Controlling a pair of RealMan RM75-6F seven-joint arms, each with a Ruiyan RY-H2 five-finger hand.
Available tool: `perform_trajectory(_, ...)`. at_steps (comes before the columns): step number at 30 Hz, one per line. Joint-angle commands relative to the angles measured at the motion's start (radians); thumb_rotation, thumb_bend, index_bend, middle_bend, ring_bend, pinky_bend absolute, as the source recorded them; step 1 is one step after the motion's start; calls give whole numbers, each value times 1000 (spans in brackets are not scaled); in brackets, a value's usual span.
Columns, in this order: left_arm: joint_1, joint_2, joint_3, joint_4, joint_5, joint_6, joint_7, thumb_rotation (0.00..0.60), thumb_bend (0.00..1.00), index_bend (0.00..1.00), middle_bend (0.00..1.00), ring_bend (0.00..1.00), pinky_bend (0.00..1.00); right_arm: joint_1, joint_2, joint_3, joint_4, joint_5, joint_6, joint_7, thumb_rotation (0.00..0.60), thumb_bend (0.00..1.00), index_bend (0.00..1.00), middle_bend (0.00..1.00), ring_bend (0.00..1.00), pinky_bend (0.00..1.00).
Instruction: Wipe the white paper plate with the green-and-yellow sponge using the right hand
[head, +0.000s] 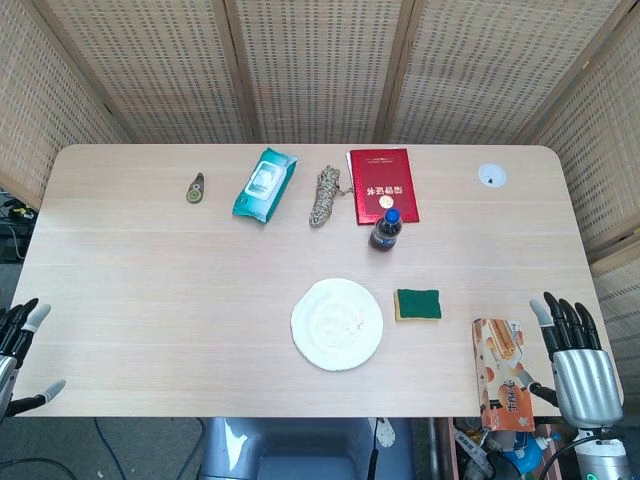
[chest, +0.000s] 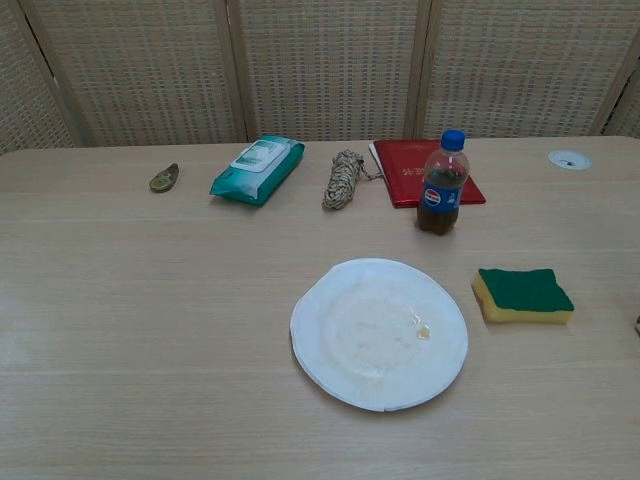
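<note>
Head view: right hand (head: 577, 355) empty, fingers spread

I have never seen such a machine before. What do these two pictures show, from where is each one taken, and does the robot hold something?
This is a robot with two arms, each ending in a hand with fingers, standing at a wooden table. Both pictures come from its own cameras: the head view looks down from above, the chest view looks across the table from lower.

The left hand and the right hand appear only in the head view, at the near corners. Both have fingers apart and hold nothing.

On the table lie a white paper plate and, apart from it to the right, a green-and-yellow sponge. Further back are a cola bottle, a red booklet, a coil of rope, a teal pack of wipes and a small dark object. An orange packet lies near the right hand.
</note>
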Motion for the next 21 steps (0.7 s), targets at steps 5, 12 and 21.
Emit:
perform_trajectory(5, -3, -4, -6, 0, -9, -9, 4, 600, 0, 0, 0, 0, 0, 14, 3, -4, 2, 5, -36, 8, 600, 0, 0, 0, 0, 0)
perform_trajectory(12, -18, -16, -17, 3, -31, -39, 20, 600, 0, 0, 0, 0, 0, 125, -10, 39, 22, 87, -225, -55, 600, 0, 0, 0, 0, 0)
perform_trajectory(21, -44, -41, -39, 1, -77, -91, 78, 600, 0, 0, 0, 0, 0, 327, -72, 99, 85, 177, -517, -87, 600, 0, 37, 26, 0, 0)
